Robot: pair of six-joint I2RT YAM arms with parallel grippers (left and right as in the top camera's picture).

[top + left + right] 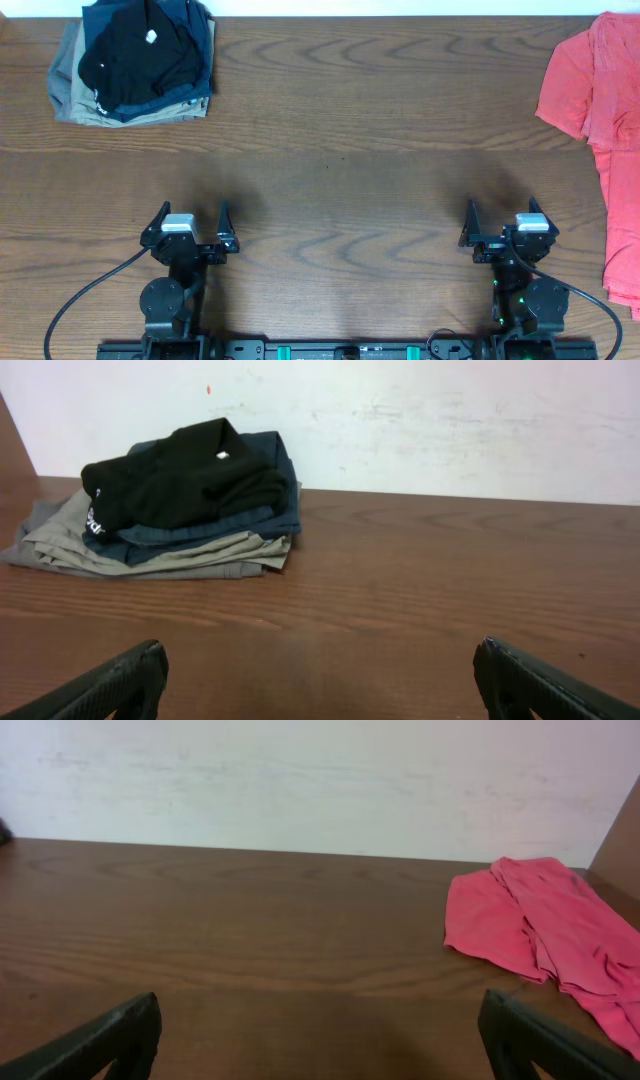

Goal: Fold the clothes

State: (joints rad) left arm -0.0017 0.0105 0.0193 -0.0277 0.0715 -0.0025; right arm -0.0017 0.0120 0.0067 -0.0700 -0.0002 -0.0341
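left gripper (192, 210): fully open, fingers spread as wide as they go; grips nothing, no cloth in contact; sits near the near edge of the table (340, 130), left of the middle.
left fingertips (125, 678): two dark tips at the bottom corners of the left wrist view, with only brown wood between them.
right gripper (503, 210): fully open as well; empty, clear of any cloth; near the near edge, right of the middle.
right fingertips (120, 1035): dark tips low in the right wrist view, again with only wood grain between them.
coral-red t-shirt (590, 85): lies unfolded and rumpled at the far right corner, trailing down along the right edge and partly cut off by the overhead frame; well apart from the right gripper, ahead of it and to its right; no lettering or logo to be made out.
same t-shirt from the right wrist (540, 925): flat on the wood with soft creases, one sleeve spread toward the middle.
stack of folded garments (135, 60): at the far left corner; black piece on top with a small white mark, navy under it, khaki at the bottom; well apart from the left gripper, ahead and to its left.
wall (420, 420): whitish and scuffed, rising behind the far edge.
cables (80, 300): black, looping out from each gripper's wrist by the near edge.
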